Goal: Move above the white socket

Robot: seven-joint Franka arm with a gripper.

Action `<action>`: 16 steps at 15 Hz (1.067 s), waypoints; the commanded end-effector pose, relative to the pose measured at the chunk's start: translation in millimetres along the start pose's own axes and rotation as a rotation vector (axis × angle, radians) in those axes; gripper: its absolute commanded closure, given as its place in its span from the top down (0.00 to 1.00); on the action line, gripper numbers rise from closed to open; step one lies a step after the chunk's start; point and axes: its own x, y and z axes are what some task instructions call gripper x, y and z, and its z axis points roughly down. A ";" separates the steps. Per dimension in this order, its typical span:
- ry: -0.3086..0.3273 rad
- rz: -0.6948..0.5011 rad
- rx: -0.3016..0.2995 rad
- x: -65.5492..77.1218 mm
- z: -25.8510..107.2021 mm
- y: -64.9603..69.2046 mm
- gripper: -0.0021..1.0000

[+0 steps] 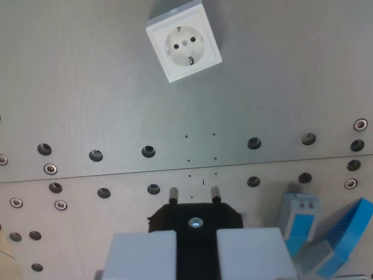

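Dim, even, cool light; soft shadows, no glare, slightly blurred foreground at the bottom edge.

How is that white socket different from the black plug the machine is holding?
The white socket is square, sits tilted on the grey plate, untouched; the black plug is dark and clamped in the end effector. The socket shows holes; the plug shows two metal pins. Both look like matching parts.
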 end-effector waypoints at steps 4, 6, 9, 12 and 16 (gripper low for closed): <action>0.000 0.000 0.000 -0.1 0.0 0.1 0.00; -0.001 -0.004 0.000 -0.1 0.4 0.1 0.00; 0.000 -0.014 0.000 0.0 2.0 0.1 0.00; 0.007 -0.029 0.001 0.3 5.4 0.1 0.00; 0.023 -0.054 0.002 0.8 12.4 0.2 0.00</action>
